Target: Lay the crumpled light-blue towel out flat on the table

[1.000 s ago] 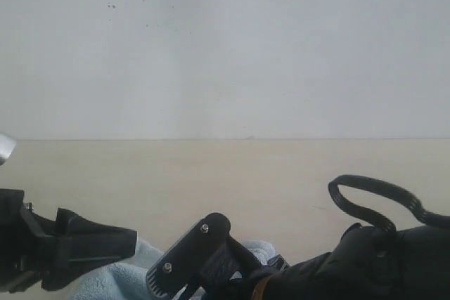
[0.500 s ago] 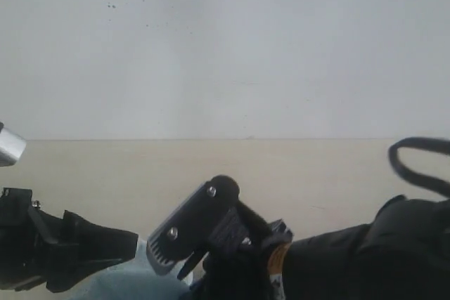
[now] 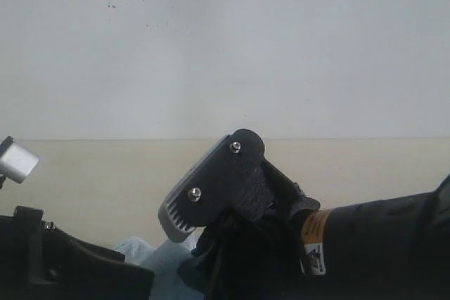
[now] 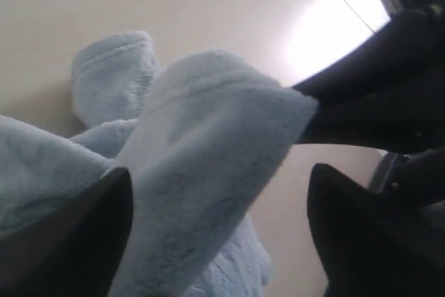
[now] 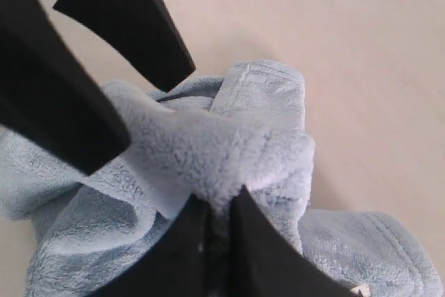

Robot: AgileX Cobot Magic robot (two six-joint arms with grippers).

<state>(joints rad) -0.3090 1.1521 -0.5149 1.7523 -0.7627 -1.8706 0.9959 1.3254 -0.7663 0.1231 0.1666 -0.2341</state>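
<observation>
The pale-blue fluffy towel (image 5: 208, 140) lies crumpled on the beige table (image 5: 348, 46). My right gripper (image 5: 219, 201) is shut on a raised fold of it, and the cloth hangs from the pinch. In the exterior view the right gripper (image 3: 190, 209) stands lifted above the towel (image 3: 165, 261), most of which is hidden by the arms. My left gripper (image 4: 219, 179) is open wide, with the lifted fold (image 4: 208, 144) passing between its fingers and leaning toward one of them. It sits low at the left, the left gripper (image 3: 137, 277) beside the towel. A hemmed edge (image 5: 261, 88) shows.
The white speckled wall (image 3: 225, 47) rises behind the table (image 3: 105, 173). Both arms crowd the near edge, the left fingers (image 5: 125, 26) close beside the right gripper's pinch. A small white tag (image 5: 359, 289) peeks out at the towel's edge. Bare table (image 4: 208, 5) lies beyond.
My right gripper has risen, drawing the towel fold up. The left arm has sunk lower in the exterior view.
</observation>
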